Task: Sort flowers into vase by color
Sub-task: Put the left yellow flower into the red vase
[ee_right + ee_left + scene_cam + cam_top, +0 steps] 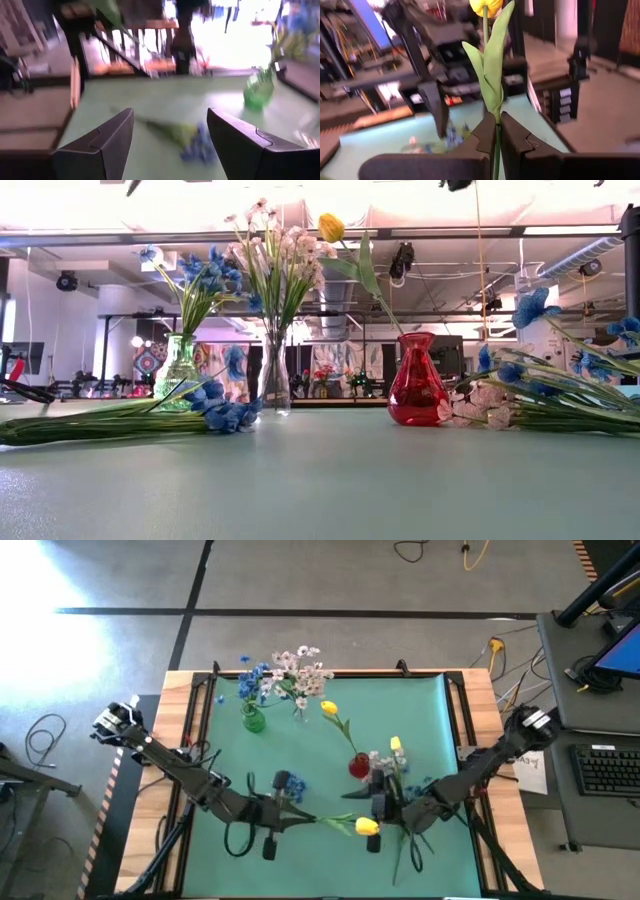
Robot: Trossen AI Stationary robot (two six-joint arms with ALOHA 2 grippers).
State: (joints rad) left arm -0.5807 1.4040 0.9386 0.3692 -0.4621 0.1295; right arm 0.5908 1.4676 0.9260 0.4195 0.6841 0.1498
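Pinching yellow tulip [486, 6] low on its stem, left hand [496, 131] carries it above desk [330, 765], bloom leading, likely for red vase [358, 766] already holding one yellow. Right hand [170, 137] spread, empty, over mid-table.

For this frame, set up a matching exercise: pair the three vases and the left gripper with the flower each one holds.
Column one:
1. green vase
2. clear vase
3. red vase
4. left gripper

Column two:
A. yellow tulip, standing in it
B. pink-white sprays
C. yellow tulip, stem clamped
D. blue blossoms

Pairs: 1-D, 2-B, 3-A, 4-C
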